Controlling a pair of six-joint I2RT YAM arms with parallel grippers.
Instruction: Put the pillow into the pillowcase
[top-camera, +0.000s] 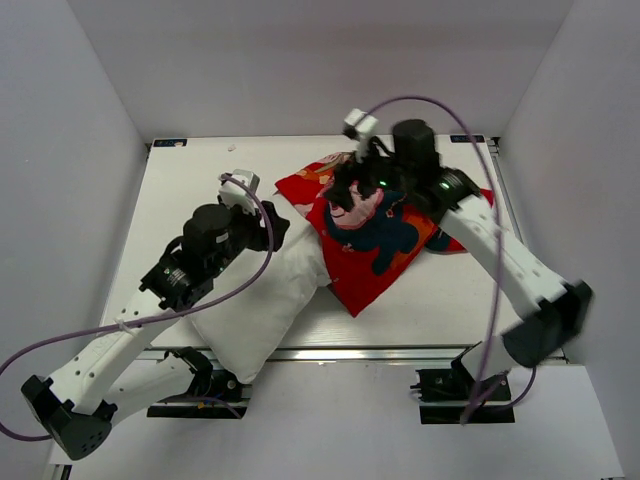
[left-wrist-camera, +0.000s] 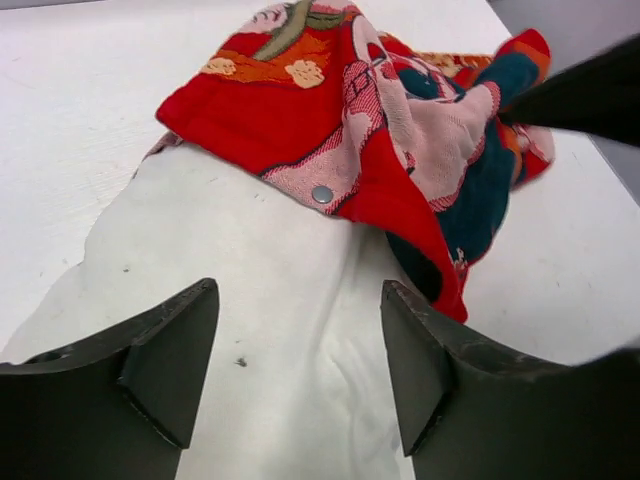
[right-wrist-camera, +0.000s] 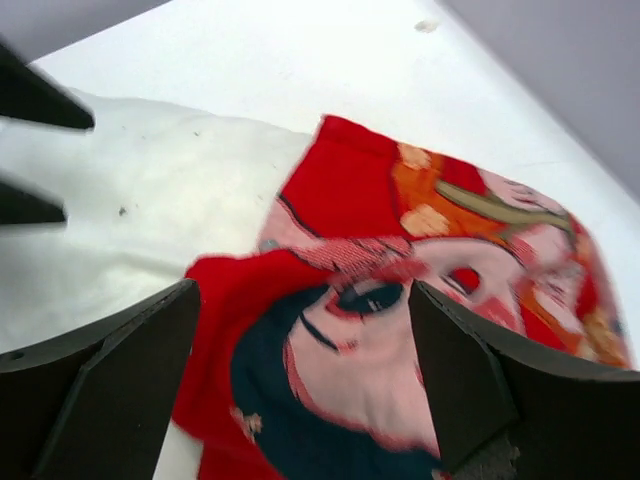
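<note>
White-walled booth with a white table, seen from above. Item one, the pillow: plump, white and faintly specked, lying aslant from the lower left of the overhead frame toward centre, its lower corner reaching the table's near edge. Its upper end is tucked beneath the pillowcase's hem; how far in it reaches is hidden. Item two, the pillowcase: red printed cloth at centre frame, rumpled, pale pink lining turned out along a hem that carries a metal snap. Left gripper: fingers spread wide, nothing held, poised over the pillow's bare midsection; contact cannot be told. Right gripper: fingers likewise parted, with the bunched printed cloth lying well below them, not pinched. Handling, by judgement: the pillow looks light, bulky and yielding, so a squeeze on the broad face would likely just sink in, and a pinched fold near the trailing end seems the better hold for pushing. The pillowcase looks thin, limp and prone to sliding — best taken at the hem beside the snap, to hold the mouth open.
</note>
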